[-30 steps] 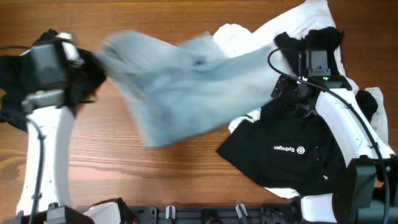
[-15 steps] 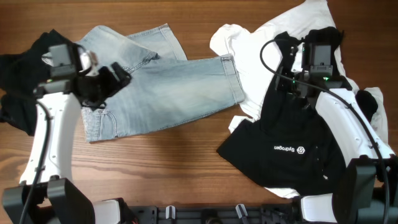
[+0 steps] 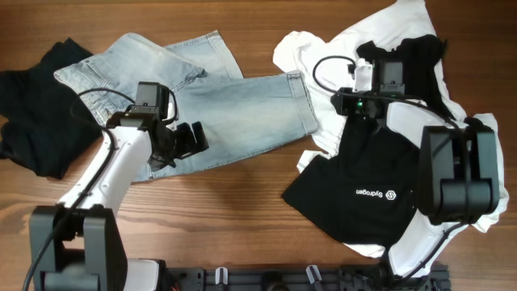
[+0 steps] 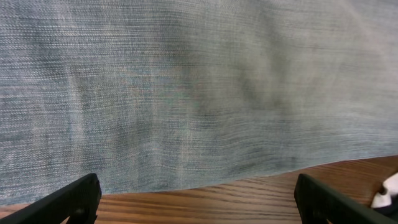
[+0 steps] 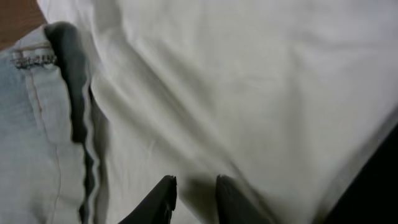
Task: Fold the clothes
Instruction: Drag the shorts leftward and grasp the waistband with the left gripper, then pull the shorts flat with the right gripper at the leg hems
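Light blue denim shorts lie spread flat on the wooden table, left of centre. My left gripper hovers over their lower edge, wide open and holding nothing. In the left wrist view the denim fills the frame, and bare wood shows between the fingers of the left gripper. My right gripper sits on the white shirt. In the right wrist view its jaws are nearly together, with a shaded fold of white cloth in the narrow gap. The shorts' hem shows at the left.
A black T-shirt with a white logo lies at the right over white cloth, under the right arm. Another black garment is bunched at the far left edge. Bare wood runs along the table's front.
The shorts were in the air and blurred, and now lie flat. My left gripper opened, let them go and moved right along their lower edge. My right gripper closed onto the white shirt.
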{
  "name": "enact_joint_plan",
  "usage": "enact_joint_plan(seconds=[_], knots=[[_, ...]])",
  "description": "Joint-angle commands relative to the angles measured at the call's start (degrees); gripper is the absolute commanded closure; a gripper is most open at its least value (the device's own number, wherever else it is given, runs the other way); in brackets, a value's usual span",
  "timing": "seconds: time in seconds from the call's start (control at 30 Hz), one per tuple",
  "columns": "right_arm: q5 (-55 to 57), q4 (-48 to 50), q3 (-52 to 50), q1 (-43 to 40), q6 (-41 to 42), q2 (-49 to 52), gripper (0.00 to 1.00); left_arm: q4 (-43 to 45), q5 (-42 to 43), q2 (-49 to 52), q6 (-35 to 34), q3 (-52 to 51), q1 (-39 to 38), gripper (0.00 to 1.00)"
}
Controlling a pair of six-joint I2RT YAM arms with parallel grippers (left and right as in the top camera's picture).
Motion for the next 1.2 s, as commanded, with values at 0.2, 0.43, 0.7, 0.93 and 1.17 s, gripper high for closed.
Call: enact_joint_plan(seconds=[0.2,0.43,0.7,0.93,1.17], knots=[[31.8,-12.1,1.6,-24.2,13.8,3.7,0.67,0.1,-0.9,0.7,0.5,-0.4,-0.3,0.0],[32.0,-22.1,12.6,-43.0,18.1,0.6,0.55,0.2,-0.9,0.7,0.5,-0.4,-0.3,0.0],[-7.2,-21.6,14.2,-30.4,-2.9,-3.9,0.4,0.2,-0.9,0.7,0.5,-0.4,-0.3,0.0],[-3.9,-23.8,14.0,-3.4,-5.7,-1.6,0.26,-1.6,-0.9,0.8,0.5,-0.4,-0.3,0.0],[-1.6,-27.0,14.0,10.8,-3.5,5.3,0.27,-1.5,-0.9,0.8,0.5,-0.4,-0.3,0.0]])
